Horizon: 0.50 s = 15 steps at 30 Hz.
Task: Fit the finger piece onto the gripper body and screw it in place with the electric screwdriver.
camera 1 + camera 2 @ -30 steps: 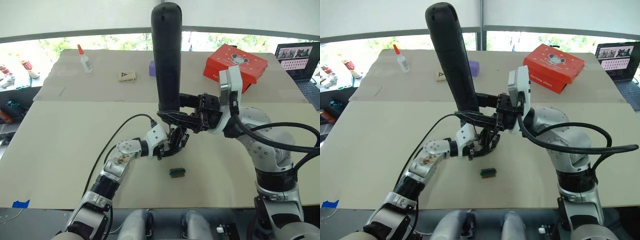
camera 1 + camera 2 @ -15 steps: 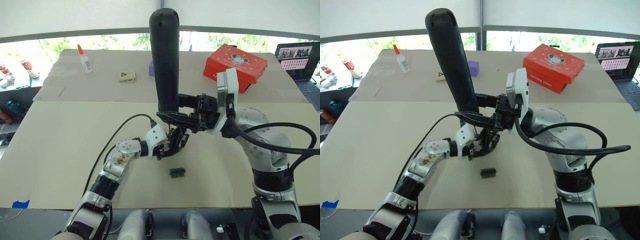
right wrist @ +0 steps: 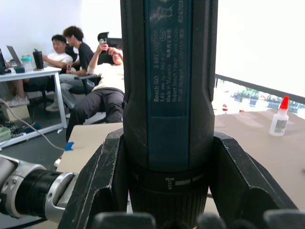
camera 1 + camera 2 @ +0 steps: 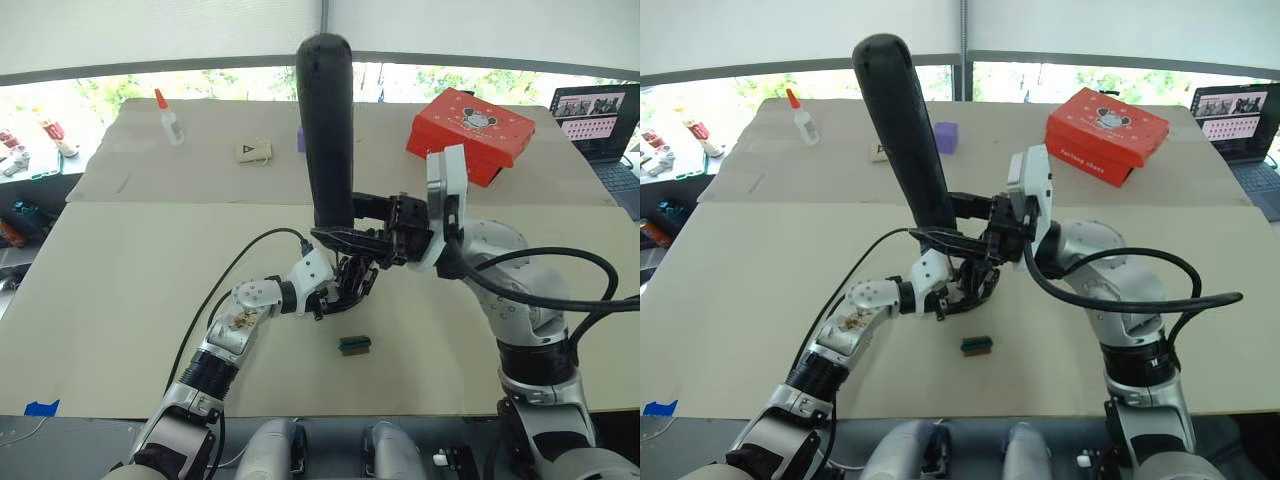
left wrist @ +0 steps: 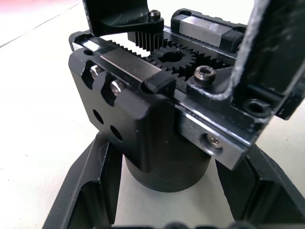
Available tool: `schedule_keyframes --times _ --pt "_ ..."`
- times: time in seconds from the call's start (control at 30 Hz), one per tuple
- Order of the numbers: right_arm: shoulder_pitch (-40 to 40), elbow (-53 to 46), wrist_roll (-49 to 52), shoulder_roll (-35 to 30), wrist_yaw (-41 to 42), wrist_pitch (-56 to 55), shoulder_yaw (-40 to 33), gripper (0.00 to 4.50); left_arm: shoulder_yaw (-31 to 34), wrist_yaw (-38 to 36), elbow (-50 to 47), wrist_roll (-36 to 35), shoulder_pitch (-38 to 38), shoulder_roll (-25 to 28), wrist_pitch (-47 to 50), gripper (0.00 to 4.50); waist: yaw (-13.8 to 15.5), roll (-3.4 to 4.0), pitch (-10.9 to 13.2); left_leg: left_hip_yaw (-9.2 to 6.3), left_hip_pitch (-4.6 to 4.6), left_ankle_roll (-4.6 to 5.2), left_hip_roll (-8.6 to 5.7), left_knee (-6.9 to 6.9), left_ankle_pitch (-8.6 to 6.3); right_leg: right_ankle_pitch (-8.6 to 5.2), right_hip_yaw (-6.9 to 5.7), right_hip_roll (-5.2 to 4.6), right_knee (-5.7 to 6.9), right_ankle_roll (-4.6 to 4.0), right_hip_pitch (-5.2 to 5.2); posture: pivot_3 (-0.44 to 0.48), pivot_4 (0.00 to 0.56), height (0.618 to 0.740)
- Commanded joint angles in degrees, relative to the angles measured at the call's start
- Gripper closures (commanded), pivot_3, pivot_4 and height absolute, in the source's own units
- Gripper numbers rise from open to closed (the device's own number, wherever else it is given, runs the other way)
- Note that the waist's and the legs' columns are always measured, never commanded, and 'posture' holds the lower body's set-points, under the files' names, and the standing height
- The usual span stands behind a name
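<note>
Your gripper body (image 5: 157, 119) sits on the table near the middle, clamped at its round base between the left gripper's (image 4: 345, 290) fingers. The electric screwdriver (image 4: 330, 130) stands nearly upright right above it, squeezed in the right gripper (image 3: 167, 200). If the tall tool leans, the bit could slip off the screw and skid across the gears, or push the body out of your left grip. The small green-and-black block (image 4: 354, 345) lies just in front.

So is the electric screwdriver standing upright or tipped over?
Roughly upright: the electric screwdriver stands tall in the right gripper, rounded end up, its lower end down over the gripper body.
</note>
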Motion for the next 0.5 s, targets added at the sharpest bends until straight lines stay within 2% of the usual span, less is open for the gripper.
schedule_keyframes --times 0.03,0.5 --pt "-0.7 -1.7 0.5 0.3 0.6 -2.8 -1.2 2.58 0.4 -0.3 -2.7 -1.1 0.4 -0.1 -0.1 2.22 0.0 0.0 0.0 0.0 0.0 0.0 0.0 0.0 0.0 0.0 0.0 0.0 0.0 0.0 0.0 0.0 0.15 0.74" --pt "-1.6 -1.9 0.7 0.1 1.5 -2.6 -1.4 2.58 0.5 -0.2 -3.1 -1.2 0.8 0.0 0.2 2.22 0.0 0.0 0.0 0.0 0.0 0.0 0.0 0.0 0.0 0.0 0.0 0.0 -0.01 0.0 0.0 0.0 0.15 0.74"
